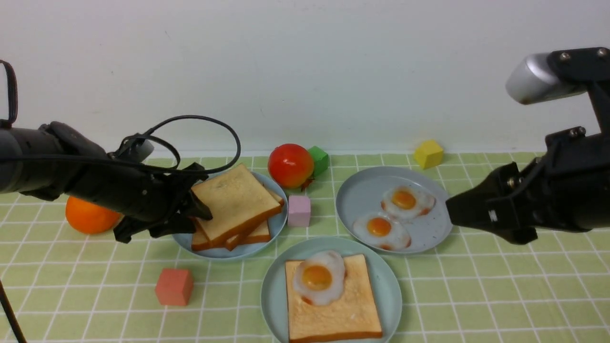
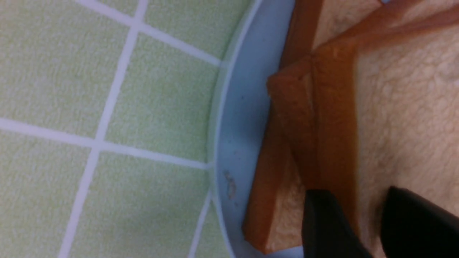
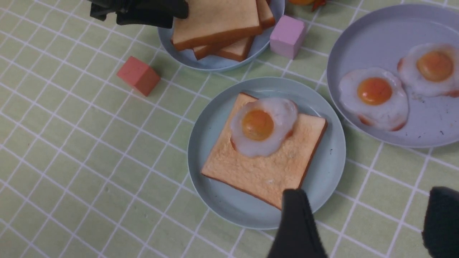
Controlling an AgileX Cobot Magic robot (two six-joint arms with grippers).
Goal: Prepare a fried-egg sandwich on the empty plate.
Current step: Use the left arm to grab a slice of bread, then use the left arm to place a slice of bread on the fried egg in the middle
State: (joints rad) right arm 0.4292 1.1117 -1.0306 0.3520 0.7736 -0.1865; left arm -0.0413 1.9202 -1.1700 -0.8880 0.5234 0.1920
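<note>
The mint plate [image 1: 391, 290] at the front centre holds one toast slice [image 1: 333, 309] with a fried egg [image 1: 318, 277] lying on its far corner. Behind it to the left, a blue-grey plate [image 1: 224, 250] carries a pile of toast slices [image 1: 236, 200]. My left gripper [image 1: 200, 209] is at the pile's left edge. In the left wrist view its gripper [image 2: 355, 193] stands open, one finger [image 2: 322, 222] under the top slice's crust [image 2: 333, 125] and one above. My right gripper [image 1: 450, 212] hovers open over the cloth beside the mint plate [image 3: 215, 200].
A second blue-grey plate [image 1: 362, 195] at the right holds two fried eggs [image 1: 404, 199]. A tomato [image 1: 289, 164], green cube [image 1: 318, 159], yellow cube [image 1: 429, 153] and pink cube [image 1: 299, 209] sit near the plates. A red cube [image 1: 174, 286] and an orange [image 1: 88, 216] lie to the left.
</note>
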